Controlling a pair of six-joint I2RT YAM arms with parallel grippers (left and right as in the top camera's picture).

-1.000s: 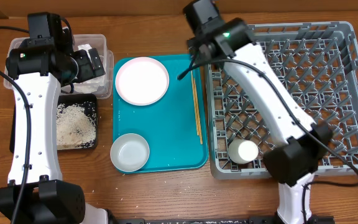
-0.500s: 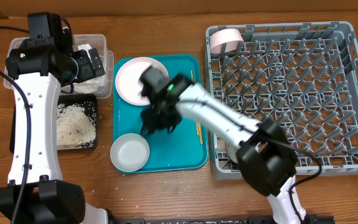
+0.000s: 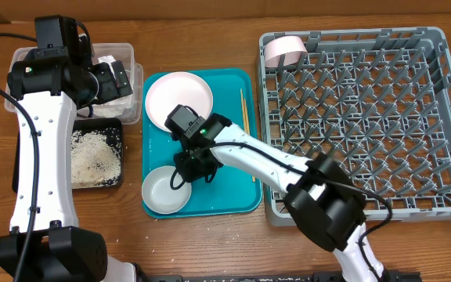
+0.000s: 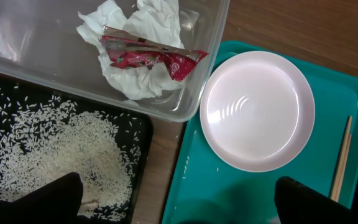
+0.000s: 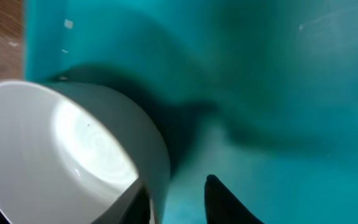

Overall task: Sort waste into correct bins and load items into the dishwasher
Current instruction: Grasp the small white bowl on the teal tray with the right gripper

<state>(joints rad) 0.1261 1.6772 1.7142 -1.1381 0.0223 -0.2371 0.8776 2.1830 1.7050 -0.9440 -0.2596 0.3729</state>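
Observation:
A white bowl (image 3: 165, 192) sits at the front left of the teal tray (image 3: 225, 184). My right gripper (image 3: 188, 168) is down at its right rim. In the right wrist view one finger (image 5: 135, 202) is inside the bowl (image 5: 73, 143) and the other (image 5: 229, 202) outside, with a gap to the wall; the right gripper (image 5: 176, 186) is closing. The pink-white plate (image 3: 178, 98) and chopsticks (image 3: 243, 106) lie on the tray. My left gripper (image 4: 179, 208) hangs open and empty over the tub's corner. The red wrapper (image 4: 148, 56) and napkin (image 4: 135, 87) lie in the clear tub (image 4: 42, 37). Rice (image 4: 61, 149) fills the black tray (image 4: 143, 124).
The grey dish rack (image 3: 366, 117) stands on the right with a pink cup (image 3: 280, 48) in its back left corner. My right arm stretches from the rack's front across the tray. A few loose grains dot the tray (image 4: 191, 180) and the wooden table (image 3: 210, 235).
My right arm has swung from the rack's back left corner across the tray down to the bowl, and its jaws have narrowed around the rim. The left arm has not moved.

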